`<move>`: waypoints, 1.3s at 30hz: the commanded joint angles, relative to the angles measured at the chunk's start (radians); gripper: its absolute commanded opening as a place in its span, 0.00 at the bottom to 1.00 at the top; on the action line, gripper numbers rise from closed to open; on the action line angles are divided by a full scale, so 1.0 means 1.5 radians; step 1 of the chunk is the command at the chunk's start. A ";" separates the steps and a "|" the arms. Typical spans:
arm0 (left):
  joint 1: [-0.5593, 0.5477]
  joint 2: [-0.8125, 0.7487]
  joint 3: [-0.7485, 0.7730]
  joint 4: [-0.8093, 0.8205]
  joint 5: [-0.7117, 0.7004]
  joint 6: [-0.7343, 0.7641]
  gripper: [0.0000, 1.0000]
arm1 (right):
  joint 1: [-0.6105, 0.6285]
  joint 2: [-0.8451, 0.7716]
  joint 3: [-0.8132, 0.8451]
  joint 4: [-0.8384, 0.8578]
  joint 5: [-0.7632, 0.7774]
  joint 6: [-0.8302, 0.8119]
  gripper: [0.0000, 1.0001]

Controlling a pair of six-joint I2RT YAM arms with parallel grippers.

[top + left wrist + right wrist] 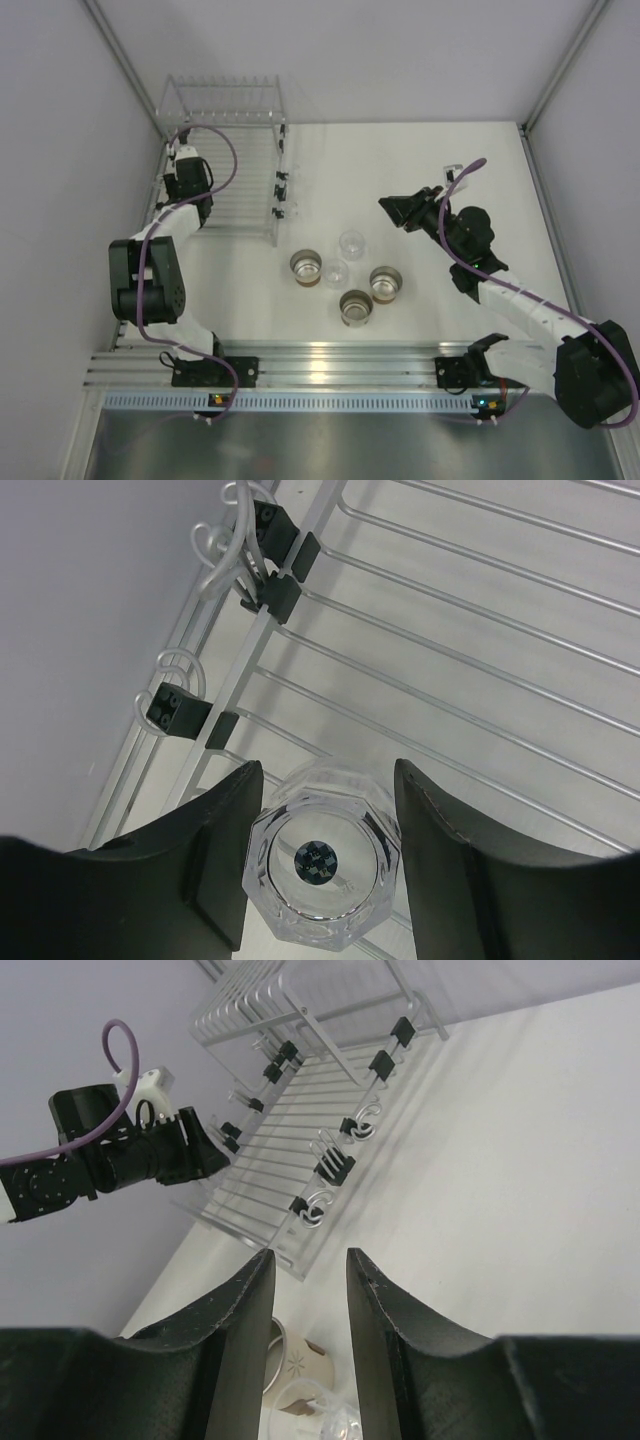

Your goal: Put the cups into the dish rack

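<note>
Top: rack far left; three cream cups, two clear cups mid bench. Left wrist: left end effector clamped on third clear cup over rack tines. Right wrist: right end effector apart, empty.

Bright, even overhead light; soft shadows.

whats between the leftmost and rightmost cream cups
A clear cup stands between the left cream cup and the right cream cup, nearer the left one; the top view shows it.
</note>
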 commanded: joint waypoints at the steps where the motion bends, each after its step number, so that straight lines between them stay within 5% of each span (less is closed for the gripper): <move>1: 0.006 0.010 0.007 0.021 0.011 -0.005 0.00 | 0.009 -0.011 0.016 0.022 -0.001 -0.013 0.35; 12: 0.016 0.038 0.031 -0.003 0.020 -0.028 0.00 | 0.008 -0.019 0.015 0.005 0.009 -0.023 0.36; 15: 0.016 0.043 0.035 -0.026 0.016 -0.032 0.16 | 0.008 -0.018 0.015 0.004 0.009 -0.023 0.35; 16: 0.016 0.041 0.035 -0.026 0.016 -0.032 0.31 | 0.008 -0.019 0.015 0.004 0.009 -0.023 0.36; 18: 0.016 0.040 0.035 -0.026 0.016 -0.032 0.45 | 0.009 -0.017 0.015 0.004 0.010 -0.023 0.36; 25: 0.016 0.040 0.035 -0.028 0.010 -0.034 0.68 | 0.008 -0.016 0.015 0.004 0.008 -0.024 0.36; 27: 0.016 0.041 0.036 -0.029 0.009 -0.035 0.91 | 0.008 -0.015 0.014 0.004 0.007 -0.025 0.36; 28: 0.016 0.040 0.035 -0.029 0.007 -0.036 0.95 | 0.009 -0.016 0.014 0.004 0.007 -0.024 0.36; 39: 0.016 -0.005 0.023 -0.012 0.014 -0.045 0.98 | 0.008 -0.010 0.015 0.006 0.005 -0.026 0.36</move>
